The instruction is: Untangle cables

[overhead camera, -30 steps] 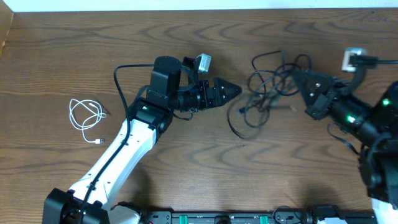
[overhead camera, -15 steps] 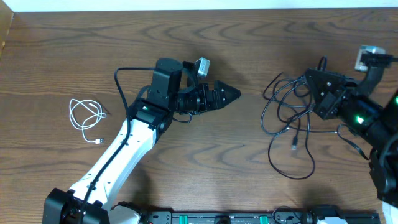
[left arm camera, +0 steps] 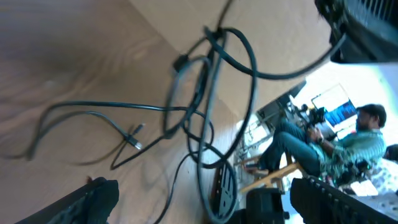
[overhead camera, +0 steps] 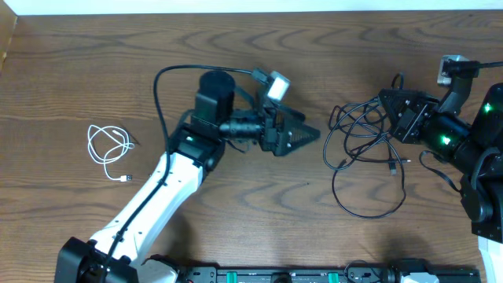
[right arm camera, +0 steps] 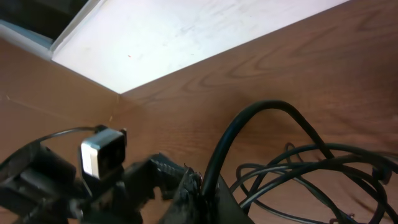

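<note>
The black cables (overhead camera: 363,135) hang tangled above the wooden table right of centre, one loop (overhead camera: 369,206) trailing toward the front. My right gripper (overhead camera: 388,105) is shut on a strand at the tangle's upper right; in the right wrist view the black cable (right arm camera: 249,124) rises out of the shut right gripper (right arm camera: 204,190). My left gripper (overhead camera: 306,135) is open just left of the tangle, not touching it. In the left wrist view the black cables (left arm camera: 208,93) and a small plug (left arm camera: 135,140) lie ahead of the open left gripper (left arm camera: 205,205). The white cable (overhead camera: 108,148) lies coiled apart at far left.
The table's back edge meets a white wall (right arm camera: 205,31). The left arm (overhead camera: 157,196) stretches diagonally from the front left. The left wrist camera (right arm camera: 102,152) shows in the right wrist view. The right arm's body (overhead camera: 479,165) fills the right edge.
The right gripper dragged the black tangle rightward, away from the left gripper, then eased back left a little. The left gripper rolled and moved right toward the tangle.
</note>
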Controlling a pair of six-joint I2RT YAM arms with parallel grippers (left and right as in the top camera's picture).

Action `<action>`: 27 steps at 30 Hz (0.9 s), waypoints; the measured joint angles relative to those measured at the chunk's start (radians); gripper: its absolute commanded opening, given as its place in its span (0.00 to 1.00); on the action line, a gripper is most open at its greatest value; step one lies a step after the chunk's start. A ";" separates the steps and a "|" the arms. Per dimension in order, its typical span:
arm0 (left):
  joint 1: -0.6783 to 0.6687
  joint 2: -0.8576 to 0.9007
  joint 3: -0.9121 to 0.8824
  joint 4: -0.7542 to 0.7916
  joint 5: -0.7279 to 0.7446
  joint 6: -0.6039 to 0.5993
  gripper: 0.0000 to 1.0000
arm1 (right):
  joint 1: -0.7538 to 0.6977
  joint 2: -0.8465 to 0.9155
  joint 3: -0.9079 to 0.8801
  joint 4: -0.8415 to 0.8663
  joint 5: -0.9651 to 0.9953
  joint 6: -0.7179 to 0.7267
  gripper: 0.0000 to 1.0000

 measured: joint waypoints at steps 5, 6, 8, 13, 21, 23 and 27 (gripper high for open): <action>-0.101 0.000 0.000 -0.001 -0.130 0.015 0.86 | 0.000 0.000 0.000 -0.001 0.000 0.011 0.01; -0.126 0.000 0.000 -0.001 -0.171 0.014 0.84 | 0.000 0.000 0.000 -0.002 0.000 0.013 0.01; -0.170 0.000 0.000 0.000 -0.243 0.020 0.75 | 0.000 0.000 0.000 -0.004 0.000 0.016 0.01; -0.259 0.000 0.000 0.006 -0.380 0.029 0.45 | 0.000 0.000 0.000 -0.026 0.000 0.019 0.01; -0.280 0.000 0.000 0.005 -0.498 0.031 0.08 | 0.000 0.000 0.000 -0.096 0.000 0.022 0.01; -0.280 0.000 0.000 0.004 -0.509 0.034 0.08 | 0.000 0.000 0.000 -0.114 0.001 0.022 0.01; -0.277 0.000 0.000 -0.003 -0.532 0.034 0.07 | 0.000 0.000 0.000 -0.158 0.014 0.018 0.01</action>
